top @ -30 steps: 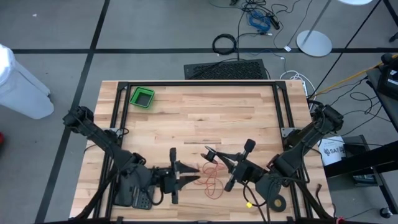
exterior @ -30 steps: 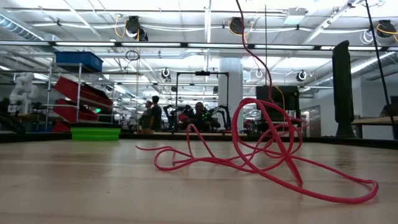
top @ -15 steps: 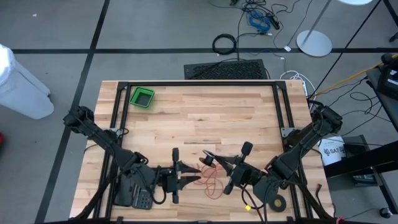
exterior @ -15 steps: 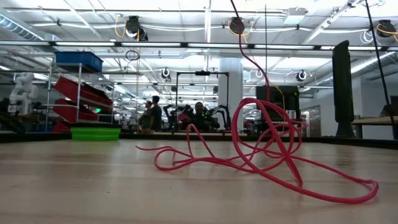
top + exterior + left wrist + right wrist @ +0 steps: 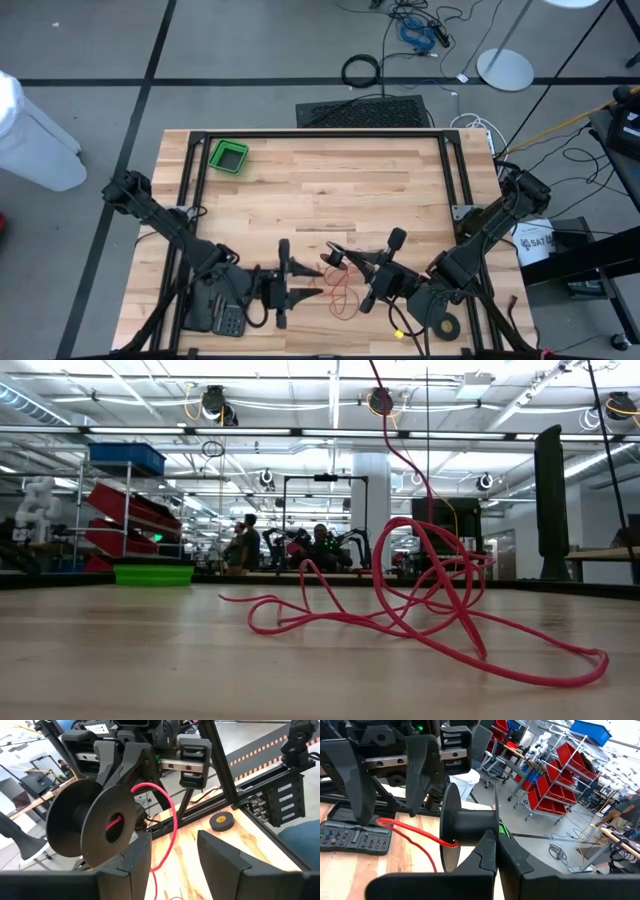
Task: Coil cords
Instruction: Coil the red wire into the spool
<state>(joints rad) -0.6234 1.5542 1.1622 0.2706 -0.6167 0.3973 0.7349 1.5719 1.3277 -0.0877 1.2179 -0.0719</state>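
A thin red cord (image 5: pixel 420 610) lies in a loose tangle (image 5: pixel 342 292) on the wooden table near its front edge. One strand (image 5: pixel 392 430) rises from the tangle to a black spool (image 5: pixel 95 827), and its end sits at the spool's hub (image 5: pixel 451 843). My right gripper (image 5: pixel 495 837) is shut on the spool above the tangle (image 5: pixel 345 262). My left gripper (image 5: pixel 174 837) faces the spool from the table's left (image 5: pixel 308 284) and is open. The hanging strand (image 5: pixel 170 815) runs down between its two fingers, apparently touching neither. My right gripper is shut on the spool's thin flange (image 5: pixel 496 812), which shows edge-on above the closed fingertips. The fingers come nearly level from the table's right. The spool hangs clear of the table with its axle about level, and the cord droops slack from the hub.
A green bin (image 5: pixel 228 156) stands at the far left of the table. A flat black tape ring (image 5: pixel 447 325) lies at the near right. A screwdriver bit set sits at the near left. Black frame rails (image 5: pixel 320 134) border the table. People stand in the room beyond (image 5: pixel 245 540).
My left gripper's fingers have spread wider apart. Both arms have stayed where they were, and the tangle on the table keeps its shape.
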